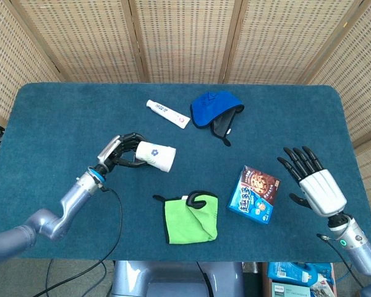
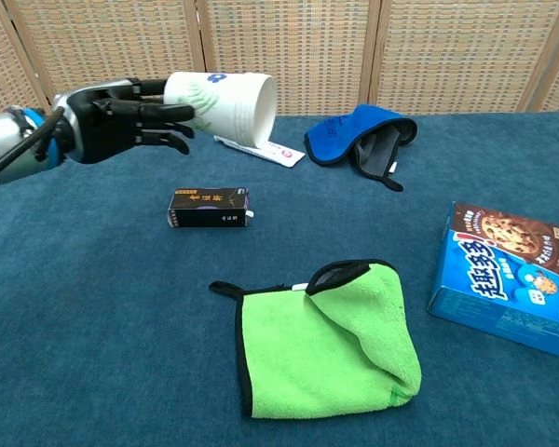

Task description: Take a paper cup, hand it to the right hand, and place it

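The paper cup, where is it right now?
The left hand holds the paper cup on its side above the table's left-centre, over the small black box.

Green cloth (image 1: 190, 218), cookie box (image 1: 254, 193) near front edge.

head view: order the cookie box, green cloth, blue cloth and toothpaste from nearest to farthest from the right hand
Measured from the right hand:
1. Cookie box, just to its left.
2. Green cloth, further left, near the front edge.
3. Blue cloth, toward the back of the table.
4. Toothpaste, at the back, left of the blue cloth.
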Robot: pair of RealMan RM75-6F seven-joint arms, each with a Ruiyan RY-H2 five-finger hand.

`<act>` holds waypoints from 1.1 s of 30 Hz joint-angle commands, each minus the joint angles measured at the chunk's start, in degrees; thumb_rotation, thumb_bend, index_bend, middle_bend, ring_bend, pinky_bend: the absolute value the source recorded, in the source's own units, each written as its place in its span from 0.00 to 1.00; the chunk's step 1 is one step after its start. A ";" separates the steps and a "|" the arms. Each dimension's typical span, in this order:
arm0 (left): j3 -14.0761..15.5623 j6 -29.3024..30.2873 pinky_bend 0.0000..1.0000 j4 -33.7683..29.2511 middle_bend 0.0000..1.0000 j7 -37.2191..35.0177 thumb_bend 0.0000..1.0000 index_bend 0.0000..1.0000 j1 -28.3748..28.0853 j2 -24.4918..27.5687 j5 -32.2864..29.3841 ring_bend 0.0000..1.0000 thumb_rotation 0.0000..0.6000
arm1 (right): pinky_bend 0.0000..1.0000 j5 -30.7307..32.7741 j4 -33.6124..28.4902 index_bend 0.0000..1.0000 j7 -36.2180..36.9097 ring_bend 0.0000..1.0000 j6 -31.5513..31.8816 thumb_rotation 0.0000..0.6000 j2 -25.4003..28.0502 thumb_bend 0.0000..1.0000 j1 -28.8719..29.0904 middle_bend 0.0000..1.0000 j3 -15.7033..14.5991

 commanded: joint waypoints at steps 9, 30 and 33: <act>-4.37 -6.73 0.47 2.15 0.50 3.35 0.12 0.53 -8.65 -7.27 -3.81 0.48 1.00 | 0.00 -4.16 2.42 0.31 3.03 0.00 1.14 1.00 -1.16 0.06 7.14 0.16 2.31; -8.12 -10.88 0.47 3.54 0.50 10.52 0.12 0.53 -13.93 -13.11 -9.12 0.48 1.00 | 0.01 -8.80 8.32 0.47 4.75 0.08 -1.50 1.00 -9.19 0.22 20.63 0.23 2.56; -8.20 -11.06 0.47 3.82 0.50 10.78 0.12 0.53 -13.96 -13.32 -9.14 0.48 1.00 | 0.01 -8.38 9.25 0.49 4.86 0.09 -1.00 1.00 -10.03 0.23 21.07 0.24 2.32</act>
